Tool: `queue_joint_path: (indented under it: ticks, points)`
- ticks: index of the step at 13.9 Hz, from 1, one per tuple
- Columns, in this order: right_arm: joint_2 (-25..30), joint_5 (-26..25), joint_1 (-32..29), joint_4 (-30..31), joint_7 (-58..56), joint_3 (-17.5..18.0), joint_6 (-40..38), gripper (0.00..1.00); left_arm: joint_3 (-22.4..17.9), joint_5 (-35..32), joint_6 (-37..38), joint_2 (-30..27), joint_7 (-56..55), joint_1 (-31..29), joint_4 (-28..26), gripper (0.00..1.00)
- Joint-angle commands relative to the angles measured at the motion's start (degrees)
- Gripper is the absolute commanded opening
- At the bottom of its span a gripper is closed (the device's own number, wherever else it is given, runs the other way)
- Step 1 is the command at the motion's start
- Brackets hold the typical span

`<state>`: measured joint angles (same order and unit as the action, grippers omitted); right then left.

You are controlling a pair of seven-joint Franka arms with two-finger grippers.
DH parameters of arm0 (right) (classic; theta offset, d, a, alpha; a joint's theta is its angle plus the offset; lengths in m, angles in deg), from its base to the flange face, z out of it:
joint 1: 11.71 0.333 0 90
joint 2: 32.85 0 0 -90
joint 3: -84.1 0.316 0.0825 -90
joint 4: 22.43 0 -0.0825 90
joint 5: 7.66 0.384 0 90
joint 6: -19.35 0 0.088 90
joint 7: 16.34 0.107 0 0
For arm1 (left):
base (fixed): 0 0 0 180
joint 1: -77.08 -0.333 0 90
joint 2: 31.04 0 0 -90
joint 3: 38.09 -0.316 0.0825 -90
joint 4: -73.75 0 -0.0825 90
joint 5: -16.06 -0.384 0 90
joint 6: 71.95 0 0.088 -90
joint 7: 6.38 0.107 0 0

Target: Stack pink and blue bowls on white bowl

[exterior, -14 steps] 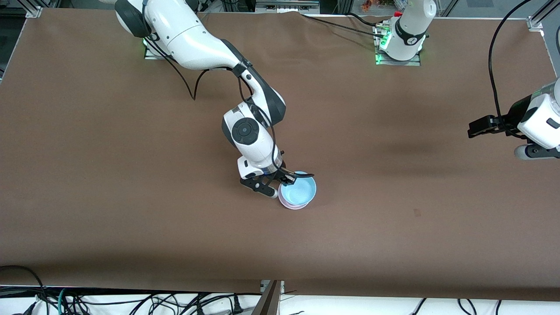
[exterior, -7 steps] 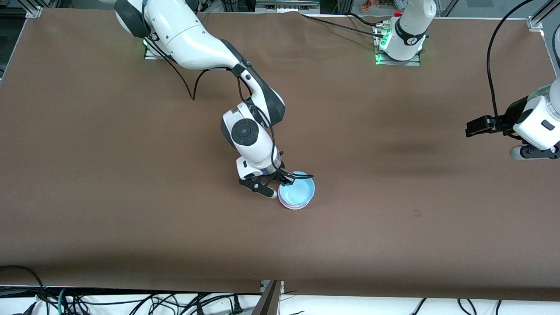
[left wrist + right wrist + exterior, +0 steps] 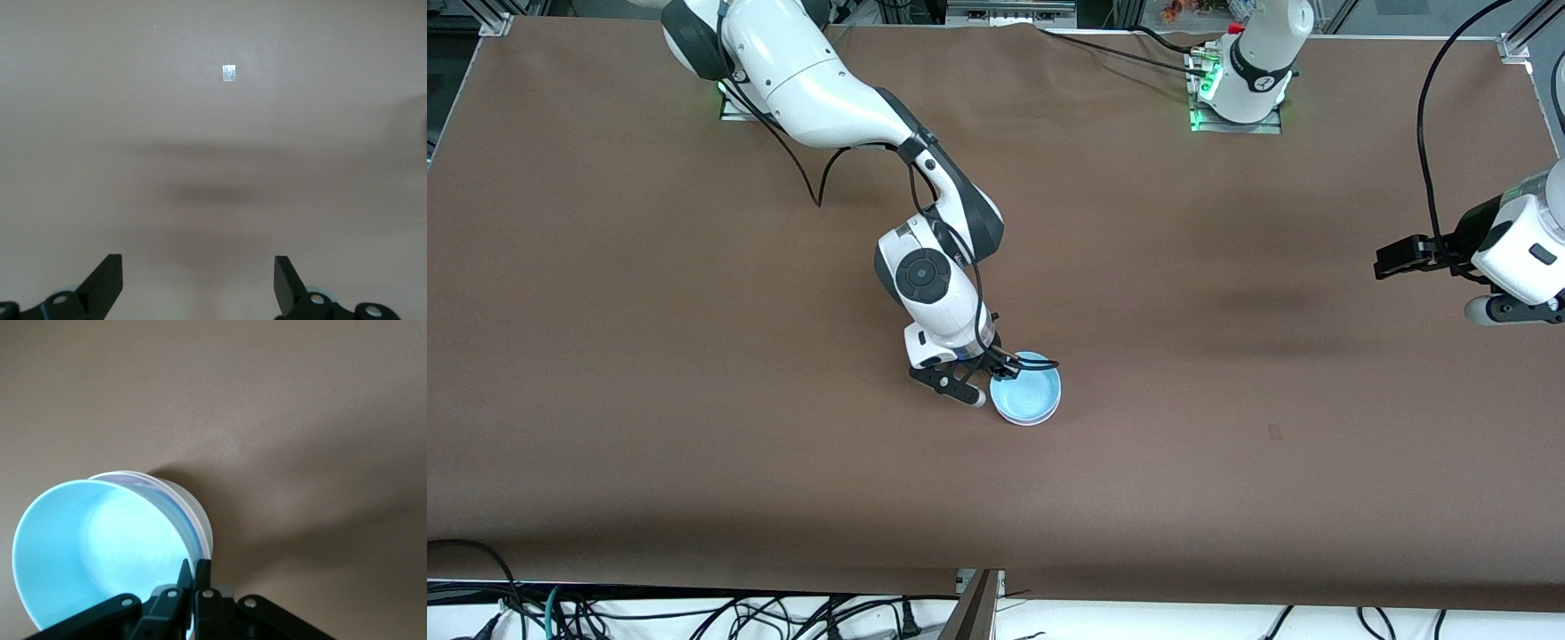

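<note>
Now right gripper [image 3: 996,373] clenched on blue bowl [image 3: 1027,394] rim, nested in pink bowl [image 3: 197,520]; left gripper [image 3: 198,283] released, waiting over table [image 3: 694,356].

Setting: we see a robotics lab, not a home.
Desk [image 3: 694,373]: we see it draped whole in plain brown cloth.
Arm bases [image 3: 1236,116]: we see them bolted down, glowing green.
Frame [image 3: 494,22]: we see aluminium struts at the corners.
Cables [image 3: 694,613]: we see loose tangles along the near edge.

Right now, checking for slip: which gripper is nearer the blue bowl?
Right. The right gripper is shut on the blue bowl rim; the left gripper waits open at the left arm's table end.
</note>
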<state>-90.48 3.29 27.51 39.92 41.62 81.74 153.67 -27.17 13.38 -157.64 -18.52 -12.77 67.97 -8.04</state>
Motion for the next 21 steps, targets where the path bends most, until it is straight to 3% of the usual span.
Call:
queue_joint_path:
  ticks: [1, 3, 5, 10, 15, 18, 21]
  points:
    - [-0.9, -0.49, 0.06, -1.88, -0.13, -0.01, -0.21, 0.24, 0.24, -0.93, 0.61, 0.49, 1.11, 0.15, 1.47, 1.0]
    - [-0.55, -0.49, -0.02, -1.97, -0.22, -0.01, -0.38, 0.51, 0.33, -0.93, 0.61, 0.49, 1.11, 0.15, 1.47, 1.0]
    - [0.5, -0.4, -0.2, -2.06, -0.3, -0.36, -1.17, 1.0, 0.33, -0.84, 0.7, 0.49, 1.11, 0.15, 1.47, 1.0]
    - [8.22, -0.49, -3.09, -1.97, -6.87, -4.4, -9.86, 1.0, 0.33, -0.75, 0.79, 0.49, 1.02, 0.06, 1.64, 1.0]
    - [18.76, 0.12, -12.4, -0.14, -25.41, -5.46, -30.4, 1.0, 0.33, -0.66, 0.79, 0.49, 0.94, 0.06, 1.73, 1.0]
    - [29.2, 0.21, -17.76, 10.64, -37.79, -5.63, -32.37, 1.0, 0.33, -0.22, 0.79, 0.49, 0.5, 0.24, 1.73, 1.0]
    - [40.9, -0.67, -18.39, 22.96, -48.53, -9.67, -32.55, 1.0, 0.42, -0.13, 0.79, 0.49, 0.41, 0.32, 1.73, 1.0]
